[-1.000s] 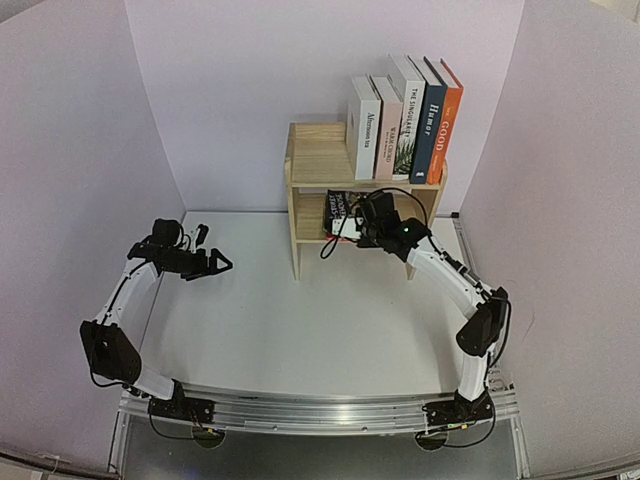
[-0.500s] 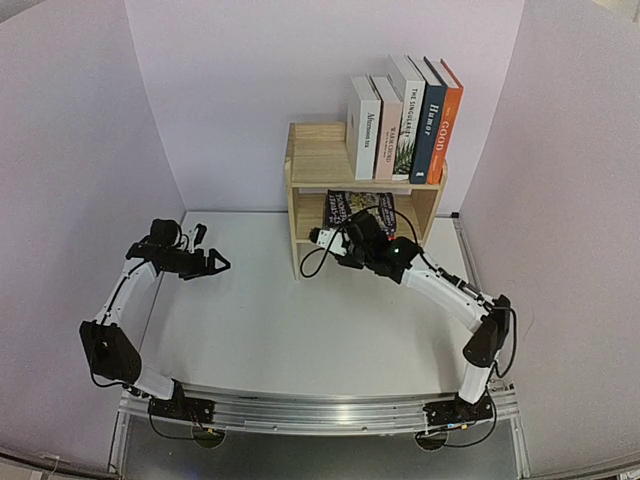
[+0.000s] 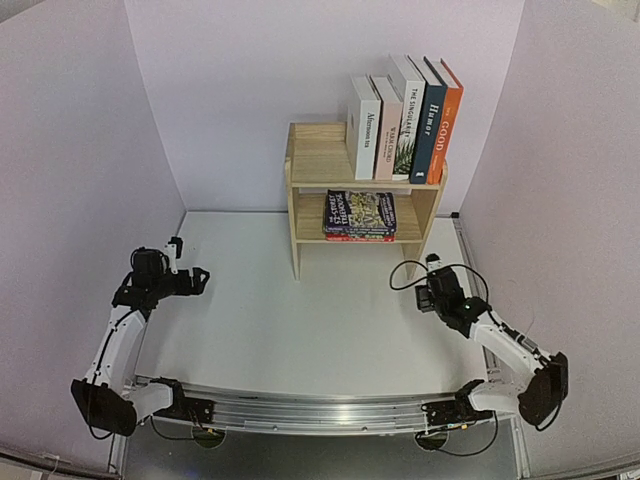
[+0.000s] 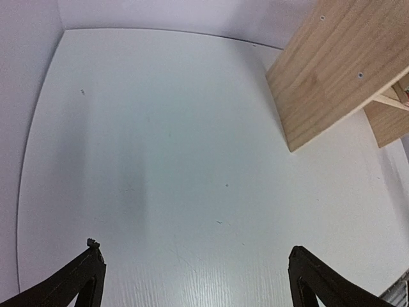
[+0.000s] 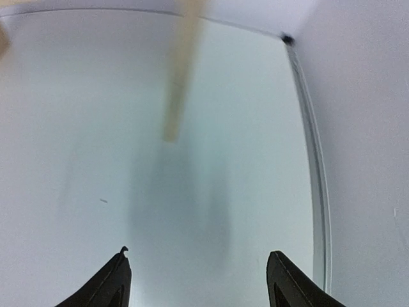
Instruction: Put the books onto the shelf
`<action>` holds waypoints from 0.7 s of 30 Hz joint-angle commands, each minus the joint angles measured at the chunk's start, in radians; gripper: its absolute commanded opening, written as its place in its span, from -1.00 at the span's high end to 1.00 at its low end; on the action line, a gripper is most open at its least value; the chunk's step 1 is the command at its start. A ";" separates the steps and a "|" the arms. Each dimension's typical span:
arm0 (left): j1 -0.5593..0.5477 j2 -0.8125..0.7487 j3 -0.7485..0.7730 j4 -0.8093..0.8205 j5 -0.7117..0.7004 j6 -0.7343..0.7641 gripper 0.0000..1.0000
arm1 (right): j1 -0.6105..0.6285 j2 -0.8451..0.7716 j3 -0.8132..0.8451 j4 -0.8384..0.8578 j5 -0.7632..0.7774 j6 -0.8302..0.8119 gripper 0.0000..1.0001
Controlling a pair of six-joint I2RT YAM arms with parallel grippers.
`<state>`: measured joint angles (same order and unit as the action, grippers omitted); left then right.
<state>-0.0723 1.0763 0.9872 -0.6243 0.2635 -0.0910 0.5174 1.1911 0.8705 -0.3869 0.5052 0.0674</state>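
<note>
The light wood shelf stands at the back of the table. On its top tier several books stand upright: a white one, a pale pink one, a white one with a plant, the navy "Humor" and the orange "GOOD". A stack of colourful paperbacks lies flat on the lower tier. My left gripper is open over the bare left side of the table. My right gripper is open and empty, in front of the shelf's right leg.
The shelf's left side panel shows at the upper right of the left wrist view. Pale walls close in the white table on three sides. A metal rail runs along the near edge, and a strip borders the right wall.
My right gripper has let go of the paperback on the lower tier, opened, and drawn back to the near right. My left arm has pulled back toward the near left, still open.
</note>
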 commanded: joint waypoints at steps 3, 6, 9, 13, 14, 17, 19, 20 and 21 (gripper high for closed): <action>0.037 0.008 -0.221 0.353 -0.326 -0.193 -0.99 | -0.283 -0.253 -0.331 0.194 0.034 0.265 -0.45; 0.055 0.012 -0.337 0.498 -0.469 -0.252 -0.99 | -0.372 -0.295 -0.469 0.356 -0.017 0.203 -0.45; 0.086 0.014 -0.436 0.653 -0.489 -0.211 -0.99 | -0.386 -0.273 -0.553 0.527 -0.019 0.136 -0.48; 0.133 0.013 -0.551 0.820 -0.489 -0.176 -0.99 | -0.389 -0.216 -0.590 0.684 -0.038 0.124 -0.49; 0.140 0.010 -0.580 0.866 -0.484 -0.160 -0.99 | -0.389 -0.197 -0.597 0.722 -0.050 0.127 -0.49; 0.152 -0.009 -0.650 0.985 -0.463 -0.120 -0.99 | -0.389 -0.142 -0.602 0.786 -0.037 0.141 -0.51; 0.156 -0.014 -0.675 1.022 -0.461 -0.106 -0.99 | -0.389 -0.122 -0.598 0.803 -0.025 0.147 -0.52; 0.156 -0.013 -0.681 1.025 -0.460 -0.101 -0.99 | -0.390 -0.118 -0.597 0.809 -0.026 0.148 -0.54; 0.155 -0.011 -0.686 1.026 -0.461 -0.096 -0.99 | -0.390 -0.113 -0.596 0.814 -0.028 0.147 -0.56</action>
<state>0.0767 1.0873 0.3252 0.2311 -0.1864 -0.2353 0.1333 1.0552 0.2745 0.2949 0.4786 0.2079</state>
